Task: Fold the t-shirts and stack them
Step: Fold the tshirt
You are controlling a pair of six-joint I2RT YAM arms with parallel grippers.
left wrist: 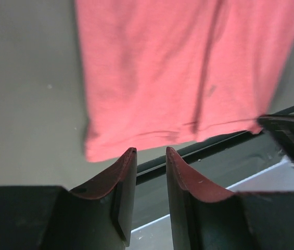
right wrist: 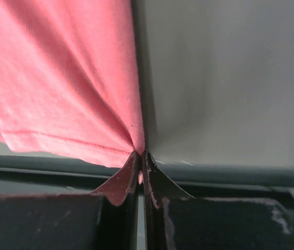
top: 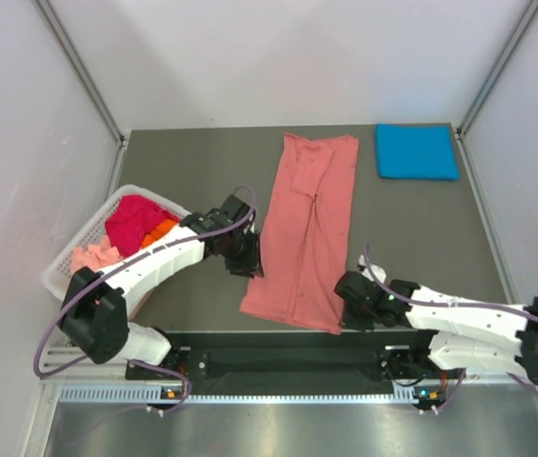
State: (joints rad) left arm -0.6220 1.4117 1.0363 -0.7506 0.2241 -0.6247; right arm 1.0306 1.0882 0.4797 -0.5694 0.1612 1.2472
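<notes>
At about 9 o'clock on the table sits a white slatted basket (top: pixel 67 259). It holds a magenta t-shirt (top: pixel 135 221), an orange t-shirt (top: pixel 162 231) and a pale pink t-shirt (top: pixel 92 255), all crumpled.

Toward 3 o'clock from the basket, the left gripper (top: pixel 249 265) (left wrist: pixel 149 153) stands at the left edge of the salmon-pink t-shirt (top: pixel 307 228) (left wrist: pixel 178 67) (right wrist: pixel 58 73). Its jaws are a narrow gap apart with nothing between them, and its tips are near the hem's left corner.

The salmon-pink t-shirt lies flat in a long strip down the middle of the table. It runs from 12 o'clock toward 6 and leans a little toward 7 at its near end.

At its 5 o'clock corner the right gripper (top: pixel 345 309) (right wrist: pixel 140 156) has its jaws pressed together, with the hem corner pinched between the tips.

At the table's 1 o'clock corner, well apart from the rest, lies a bright blue t-shirt (top: pixel 416 150), folded into a neat square.

The table (top: pixel 192 162) is matt dark grey. A black rail (top: pixel 278 362) with the arm bases runs along its 6 o'clock edge. Plain white walls (top: pixel 297 57) close in three sides, joined by grey metal frame posts (top: pixel 83 71).
</notes>
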